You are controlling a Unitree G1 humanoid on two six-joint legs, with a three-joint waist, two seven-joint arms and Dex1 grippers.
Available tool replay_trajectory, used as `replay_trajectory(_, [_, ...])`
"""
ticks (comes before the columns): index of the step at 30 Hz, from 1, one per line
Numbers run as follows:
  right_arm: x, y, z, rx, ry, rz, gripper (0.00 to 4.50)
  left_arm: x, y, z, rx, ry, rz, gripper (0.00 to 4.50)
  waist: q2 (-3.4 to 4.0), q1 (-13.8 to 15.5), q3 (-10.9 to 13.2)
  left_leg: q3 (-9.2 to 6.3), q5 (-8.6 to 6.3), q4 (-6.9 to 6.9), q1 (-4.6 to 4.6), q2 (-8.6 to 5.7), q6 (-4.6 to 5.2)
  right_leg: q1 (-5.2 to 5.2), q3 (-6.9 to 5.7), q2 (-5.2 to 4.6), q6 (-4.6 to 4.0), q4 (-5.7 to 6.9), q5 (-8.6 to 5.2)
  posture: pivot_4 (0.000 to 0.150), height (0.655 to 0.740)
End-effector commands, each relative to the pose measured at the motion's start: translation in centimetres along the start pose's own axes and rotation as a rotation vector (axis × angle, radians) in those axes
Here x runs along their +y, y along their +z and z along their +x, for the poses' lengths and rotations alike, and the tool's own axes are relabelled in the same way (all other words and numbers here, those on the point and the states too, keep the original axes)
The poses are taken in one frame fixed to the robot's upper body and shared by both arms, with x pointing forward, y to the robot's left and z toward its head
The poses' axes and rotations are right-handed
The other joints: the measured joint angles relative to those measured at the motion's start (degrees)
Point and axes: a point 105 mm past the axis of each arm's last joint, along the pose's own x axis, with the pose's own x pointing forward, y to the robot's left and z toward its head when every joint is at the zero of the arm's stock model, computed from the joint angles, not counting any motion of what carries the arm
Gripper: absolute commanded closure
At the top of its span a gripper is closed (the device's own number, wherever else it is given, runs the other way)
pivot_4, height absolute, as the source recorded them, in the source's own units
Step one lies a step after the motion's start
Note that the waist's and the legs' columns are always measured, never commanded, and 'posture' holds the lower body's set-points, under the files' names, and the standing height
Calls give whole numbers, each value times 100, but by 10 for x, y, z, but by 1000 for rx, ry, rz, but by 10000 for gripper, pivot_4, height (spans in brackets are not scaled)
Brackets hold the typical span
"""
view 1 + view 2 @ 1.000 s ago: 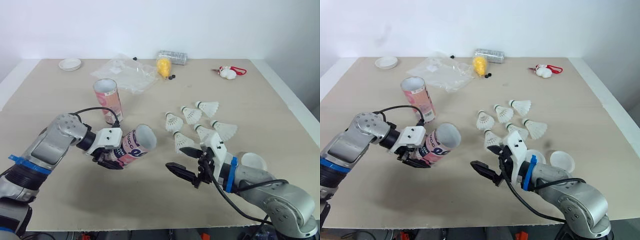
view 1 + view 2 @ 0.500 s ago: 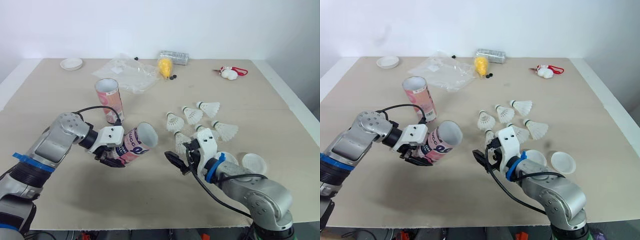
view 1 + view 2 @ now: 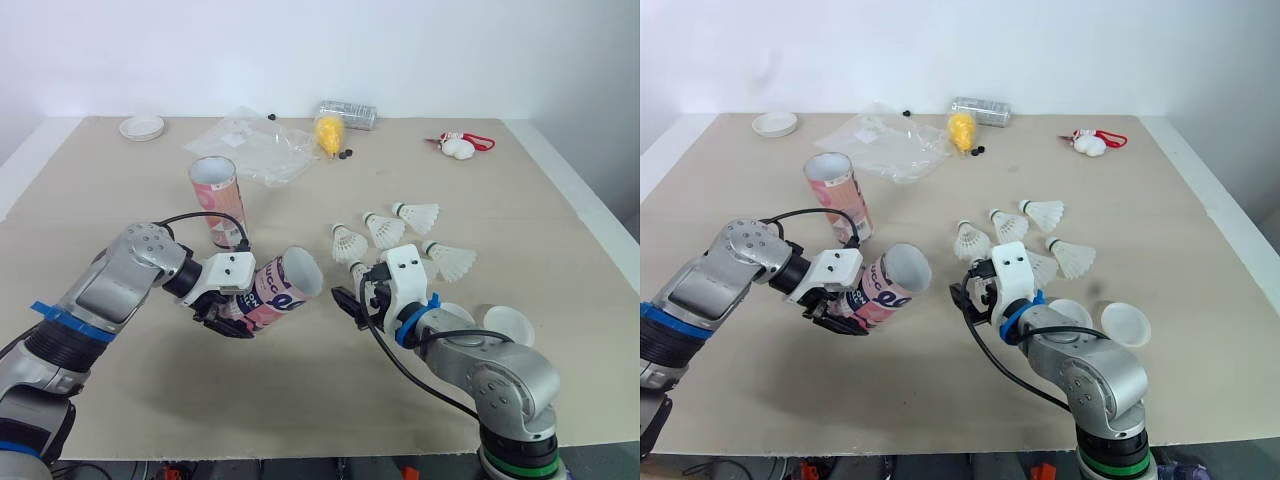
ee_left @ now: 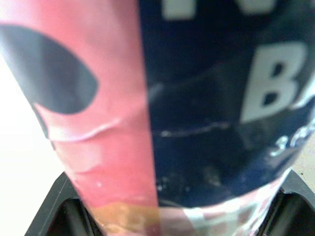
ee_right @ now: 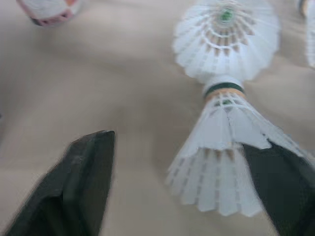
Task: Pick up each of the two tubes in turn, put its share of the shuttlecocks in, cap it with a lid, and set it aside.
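Observation:
My left gripper [image 3: 225, 303] is shut on a pink and dark blue tube [image 3: 283, 287], held tilted just above the table with its open mouth turned toward the shuttlecocks. A second pink tube [image 3: 217, 198] stands upright behind it. Several white shuttlecocks [image 3: 383, 228] lie in a cluster right of centre. My right gripper [image 3: 357, 300] is open, low at the near edge of that cluster. In the right wrist view one shuttlecock [image 5: 219, 147] lies between its fingers [image 5: 91, 167], beside the far finger. Two white lids [image 3: 510, 323] lie by my right forearm.
A third lid [image 3: 141, 127] lies at the far left corner. At the back are a crumpled plastic bag [image 3: 250, 145], a yellow object [image 3: 327, 131], a clear wrapped roll [image 3: 347, 113] and a red and white trinket [image 3: 460, 146].
My right gripper has edged lower and into the shuttlecock cluster, its fingers now either side of one shuttlecock. The left gripper with the tube has edged slightly right.

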Motion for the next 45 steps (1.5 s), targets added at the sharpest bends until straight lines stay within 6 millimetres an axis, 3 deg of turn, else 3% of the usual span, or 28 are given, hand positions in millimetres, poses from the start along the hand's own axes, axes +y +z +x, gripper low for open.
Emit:
replay_trajectory(1, [-2,10,-3,-36,-11,-15,23758,-2,5,-2,-5,6,27,14514,0,-1,0,0,0,0,0,0,0,0,0,0,-2,1,1,1500,7400])
replay_trajectory(5, [-2,8,-5,-24,-9,-35,41943,-3,5,-1,-9,5,23,14514,0,-1,0,0,0,1,0,0,0,0,0,0,-1,3,0,1500,7400])
replay_trajectory(6, [-2,8,-5,-22,-9,-38,44489,-3,5,-1,-10,5,23,14514,0,-1,0,0,0,2,0,0,0,0,0,0,-2,4,0,1500,7400])
replay_trajectory(14, [2,16,-16,-23,29,-146,44489,1,3,3,-17,13,16,14514,0,0,0,0,0,9,0,0,0,0,0,0,-1,10,0,1500,7400])
replay_trajectory(21, [11,58,-56,-116,253,-533,44489,17,0,1,-12,51,-1,14514,6,14,4,-2,4,40,-3,-3,6,5,-3,-2,26,20,-6,1500,7400])
replay_trajectory(28, [7,110,-78,-271,386,-994,44489,27,5,1,-20,43,-1,14514,14,3,9,3,13,47,-1,-4,21,3,0,-3,29,29,3,1500,7400])
replay_trajectory(34, [21,131,-74,-379,492,-1233,44489,30,13,3,-22,26,0,14514,14,-5,10,4,12,45,-4,-3,21,-2,3,0,28,30,1,1500,7400])
replay_trajectory(39, [18,121,-55,-335,527,-1360,44489,31,25,2,-55,20,-11,14514,15,2,10,5,12,45,-9,-5,21,-4,3,-2,26,30,0,1500,7400])
replay_trajectory(45, [18,115,-43,-325,570,-1419,44489,29,25,1,-59,29,-23,14514,15,0,11,4,12,45,-9,-5,21,-6,3,-2,5,35,9,1500,7400])
